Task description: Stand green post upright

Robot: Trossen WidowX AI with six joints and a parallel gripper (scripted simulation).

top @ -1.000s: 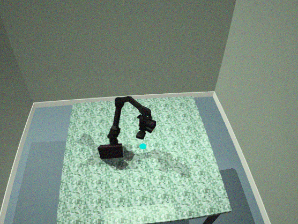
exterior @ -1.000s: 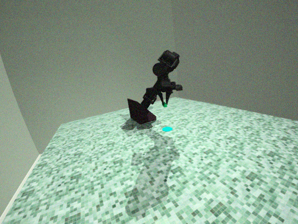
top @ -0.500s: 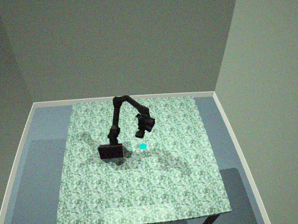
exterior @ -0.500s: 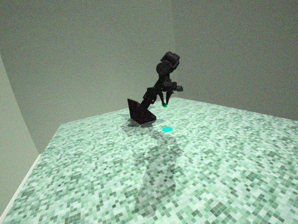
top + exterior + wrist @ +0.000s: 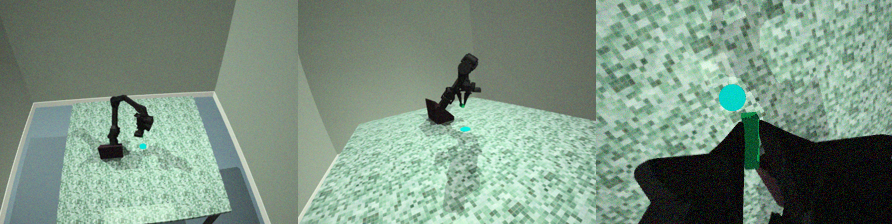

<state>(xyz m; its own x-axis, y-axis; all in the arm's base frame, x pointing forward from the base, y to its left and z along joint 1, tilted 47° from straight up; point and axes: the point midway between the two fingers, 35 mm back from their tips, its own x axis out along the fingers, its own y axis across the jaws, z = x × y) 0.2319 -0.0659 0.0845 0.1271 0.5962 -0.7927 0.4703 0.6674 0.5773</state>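
Observation:
The green post (image 5: 462,106) (image 5: 752,145) is pinched between the fingertips of my gripper (image 5: 138,134) (image 5: 462,104) (image 5: 750,125). My gripper is shut on it and holds it up above the table. In the exterior view the post shows as a small green patch, nearly end-on, so it looks closer to level than upright. In the top view it is hidden by the fingers. The flat cyan circle (image 5: 142,146) (image 5: 465,129) (image 5: 732,97) lies on the table in full view. In the wrist view it appears just beyond the post's far end, slightly left.
The arm's dark base (image 5: 110,151) (image 5: 438,114) stands on the mottled green table (image 5: 139,187) (image 5: 526,161), left of the circle in the top and exterior views. The arm's shadow falls across the table near the circle.

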